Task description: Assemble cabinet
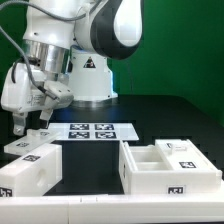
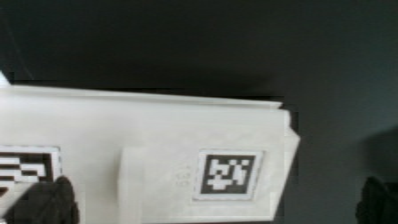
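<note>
A white cabinet part point(image 1: 30, 172) with black-and-white tags lies on the black table at the exterior view's left. A smaller white tagged piece point(image 1: 30, 143) sits at its far edge. My gripper point(image 1: 32, 122) hangs just above that far edge, open and empty. In the wrist view the white part point(image 2: 160, 140) with a tag point(image 2: 226, 172) fills the space under my gripper point(image 2: 210, 206). One dark fingertip point(image 2: 43, 204) shows over the part, the other point(image 2: 379, 202) over bare table beside it. A larger open white cabinet box point(image 1: 170, 170) with compartments stands at the exterior view's right.
The marker board point(image 1: 92, 130) lies flat in the middle behind both parts. The white robot pedestal point(image 1: 90, 75) with a triangle sticker stands behind it. Black table point(image 1: 95, 160) separates the two cabinet parts. A green wall forms the background.
</note>
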`<state>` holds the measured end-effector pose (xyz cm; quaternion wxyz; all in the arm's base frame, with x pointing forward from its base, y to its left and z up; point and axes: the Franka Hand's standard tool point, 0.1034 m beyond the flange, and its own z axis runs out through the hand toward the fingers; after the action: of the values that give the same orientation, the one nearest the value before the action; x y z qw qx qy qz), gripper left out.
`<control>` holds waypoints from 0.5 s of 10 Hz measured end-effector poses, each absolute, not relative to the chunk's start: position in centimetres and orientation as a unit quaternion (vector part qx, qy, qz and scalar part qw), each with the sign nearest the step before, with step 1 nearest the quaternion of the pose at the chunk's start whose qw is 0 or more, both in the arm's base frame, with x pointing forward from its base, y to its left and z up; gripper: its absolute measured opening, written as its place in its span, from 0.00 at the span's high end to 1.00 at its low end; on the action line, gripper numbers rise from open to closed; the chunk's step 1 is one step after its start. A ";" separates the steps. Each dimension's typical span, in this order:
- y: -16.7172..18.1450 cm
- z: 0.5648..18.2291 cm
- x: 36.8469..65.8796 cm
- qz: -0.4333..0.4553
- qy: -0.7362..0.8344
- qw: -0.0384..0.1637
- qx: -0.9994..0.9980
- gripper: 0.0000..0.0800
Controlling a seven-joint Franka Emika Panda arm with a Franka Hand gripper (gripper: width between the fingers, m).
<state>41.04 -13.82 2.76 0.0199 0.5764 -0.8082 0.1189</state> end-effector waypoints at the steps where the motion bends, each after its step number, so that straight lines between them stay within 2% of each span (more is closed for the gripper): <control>1: -14.0 2.4 40.8 0.119 -0.807 0.026 0.577 0.00; 5: -13.6 1.5 40.4 0.122 -0.801 0.038 0.585 0.00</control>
<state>40.39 -13.55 1.51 0.0378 0.5849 -0.8010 0.1219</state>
